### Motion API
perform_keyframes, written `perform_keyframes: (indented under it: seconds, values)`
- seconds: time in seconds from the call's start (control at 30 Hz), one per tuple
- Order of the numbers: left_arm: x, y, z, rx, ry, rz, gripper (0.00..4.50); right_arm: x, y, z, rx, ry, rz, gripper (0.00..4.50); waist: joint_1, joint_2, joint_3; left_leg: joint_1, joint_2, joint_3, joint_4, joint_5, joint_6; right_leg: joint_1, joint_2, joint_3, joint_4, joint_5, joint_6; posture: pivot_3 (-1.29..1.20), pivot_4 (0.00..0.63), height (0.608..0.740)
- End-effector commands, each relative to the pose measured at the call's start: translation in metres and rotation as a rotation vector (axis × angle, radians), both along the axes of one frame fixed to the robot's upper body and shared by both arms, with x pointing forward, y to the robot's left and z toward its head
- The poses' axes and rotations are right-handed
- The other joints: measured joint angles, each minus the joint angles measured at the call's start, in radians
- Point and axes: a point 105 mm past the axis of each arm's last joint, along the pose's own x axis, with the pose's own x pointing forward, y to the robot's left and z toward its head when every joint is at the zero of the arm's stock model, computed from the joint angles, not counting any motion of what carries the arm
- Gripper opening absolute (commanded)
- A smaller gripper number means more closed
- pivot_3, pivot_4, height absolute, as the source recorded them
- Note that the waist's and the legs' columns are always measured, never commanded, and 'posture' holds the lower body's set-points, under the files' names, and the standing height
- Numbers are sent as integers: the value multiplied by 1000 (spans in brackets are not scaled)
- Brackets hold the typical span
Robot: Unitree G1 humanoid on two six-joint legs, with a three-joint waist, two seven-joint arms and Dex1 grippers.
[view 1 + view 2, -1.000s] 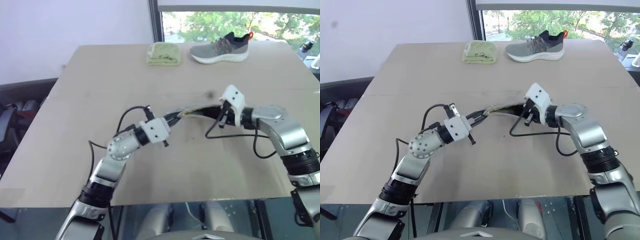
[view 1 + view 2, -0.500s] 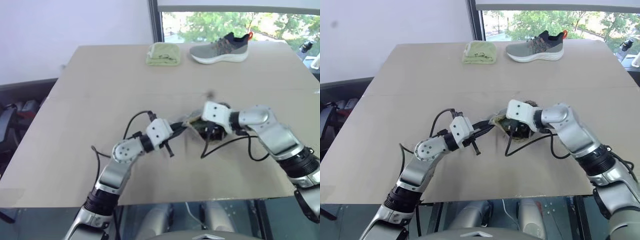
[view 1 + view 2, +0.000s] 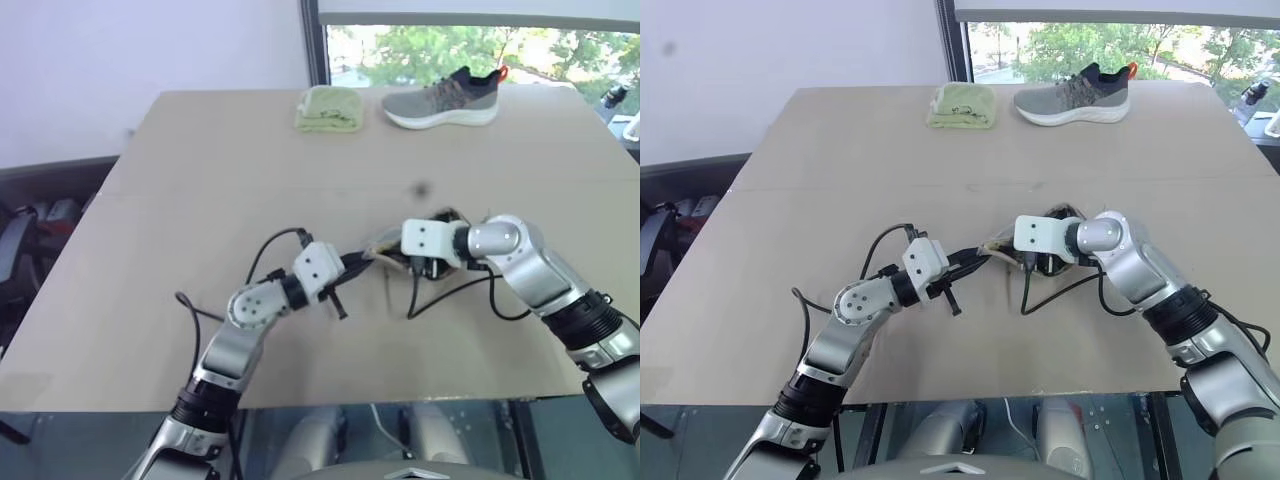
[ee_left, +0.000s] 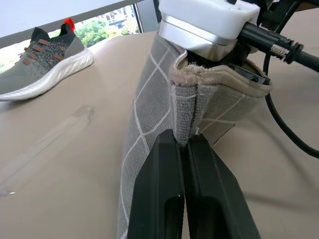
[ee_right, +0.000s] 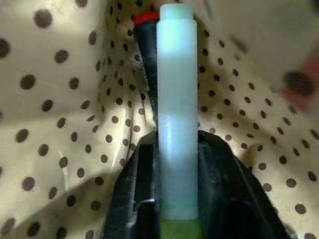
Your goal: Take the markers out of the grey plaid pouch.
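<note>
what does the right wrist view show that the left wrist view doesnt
Right wrist view: the pouch's dotted yellowish lining, with the right gripper closed on the pale teal marker and the red marker behind it.

Left wrist view: the left gripper pinching the outer rim of the grey plaid pouch, plus the shoe on the table.

Both: the same pouch, inside versus outside.

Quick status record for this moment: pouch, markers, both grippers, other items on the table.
pouch: grey plaid pouch held open, mid-table
left gripper: shut on the pouch's edge
right gripper: inside the pouch, closed on the teal marker
red marker: in the pouch, beside the teal one
markers out: none yet
far edge: green cloth, shoe
</note>
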Motion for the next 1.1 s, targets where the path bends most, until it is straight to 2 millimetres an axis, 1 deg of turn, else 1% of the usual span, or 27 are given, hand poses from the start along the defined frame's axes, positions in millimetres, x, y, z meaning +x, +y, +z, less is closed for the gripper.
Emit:
perform_keyframes:
  seconds: [0.03, 0.07, 0.13, 0.2, 0.37, 0.47, 0.53, 0.73, 0.83, 1.0, 1.1]
  values:
    - [-2, 3, 8, 6, -56, 4, 0, 2, -2, 20, 78, -50, -9, 358, 2, 0, 0, 0, 0, 0, 0, 0, 0, 0, 0, 0, 0, 0, 0, 0, 150, 740]
    - [-3, 3, 7, 13, -59, 6, 0, 1, -2, 25, 100, -55, -10, 358, 5, 0, 0, 0, 0, 0, 0, 0, 0, 0, 0, 0, 0, 0, 0, 0, 150, 740]
    - [-2, 5, 6, 33, -72, 14, 0, -7, 1, 37, 176, -33, 9, 358, 7, 0, 0, 0, 0, 0, 0, 0, 0, 0, 0, 0, 0, 0, 0, 0, 150, 740]
    - [3, 8, 5, 67, -104, 38, 0, -15, 0, 47, 203, -30, 41, 358, 8, 0, 0, -1, 0, 0, 0, 0, 0, 0, 0, 0, 0, 0, 0, 0, 150, 740]
    - [11, 13, 6, 109, -162, 90, 0, -43, 5, 67, 287, -16, 173, 358, 11, 0, 0, -1, 0, 0, 0, 0, 0, 0, 0, 0, -1, 0, 0, 0, 150, 740]
    - [15, 17, 9, 102, -175, 119, 0, -52, 2, 71, 303, -16, 212, 358, 11, 0, 0, -1, 0, 0, -1, 0, 0, 0, 0, 0, -1, 0, 0, 0, 150, 740]
    - [19, 21, 13, 82, -177, 151, 0, -57, -2, 70, 291, 1, 215, 358, 11, 0, 0, -1, 0, 0, -1, 0, 0, 0, 0, 0, -1, 0, 0, 0, 150, 740]
    - [25, 27, 20, 49, -187, 205, 0, -50, -23, 53, 201, 26, 102, 358, 10, 0, 0, -1, 0, 0, -1, 0, 0, 0, 0, 0, -1, 0, 0, 0, 150, 740]
    - [24, 27, 24, 19, -176, 218, 0, -35, -32, 50, 164, -21, 27, 358, 10, 0, 0, -1, 0, 0, -1, 0, 0, 0, 0, 0, -1, 0, 0, 0, 150, 740]
    - [19, 20, 26, -8, -159, 188, 0, -24, -25, 54, 213, -56, -2, 358, 9, -1, 0, -1, 0, 0, -1, 0, 0, 0, 0, 0, -1, 0, 0, 0, 150, 740]
    - [13, 16, 26, -29, -129, 158, 0, -23, -23, 52, 212, -48, -3, 358, 10, -1, 0, -1, 0, 0, -1, 0, 0, 0, 0, 0, -1, 0, 0, 0, 150, 740]
